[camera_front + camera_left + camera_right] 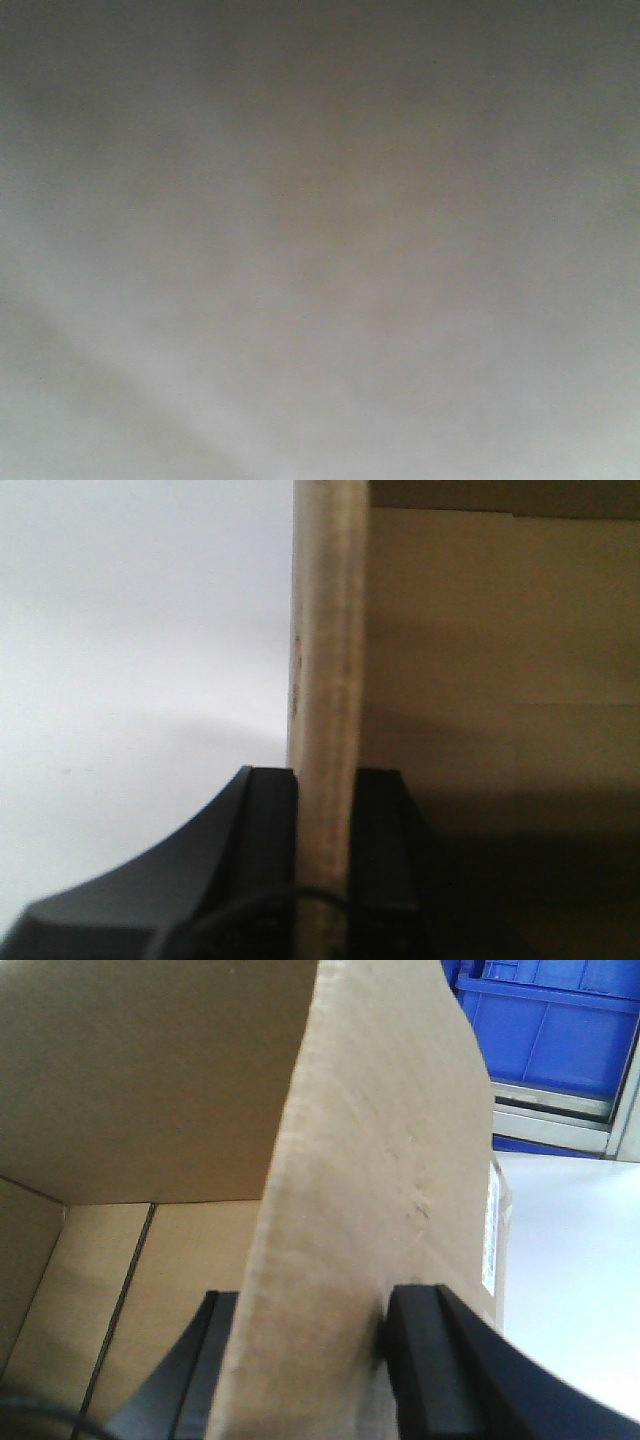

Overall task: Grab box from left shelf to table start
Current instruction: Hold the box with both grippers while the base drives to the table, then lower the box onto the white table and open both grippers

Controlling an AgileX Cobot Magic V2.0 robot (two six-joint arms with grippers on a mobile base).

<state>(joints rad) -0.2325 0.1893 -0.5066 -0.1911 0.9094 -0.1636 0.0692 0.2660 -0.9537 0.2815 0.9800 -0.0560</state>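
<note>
Up front, only grey blur; box (370, 1160) cropped.

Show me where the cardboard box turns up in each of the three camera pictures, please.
Front view: only a grey-brown blur; nothing can be told.
Left wrist view: the box shows one wall edge-on in the middle, clamped in the left gripper; inside at right.
Right wrist view: the box wall fills the middle, clamped in the right gripper; inside at left.
Shared landmark: the white surface beside the box.
</note>
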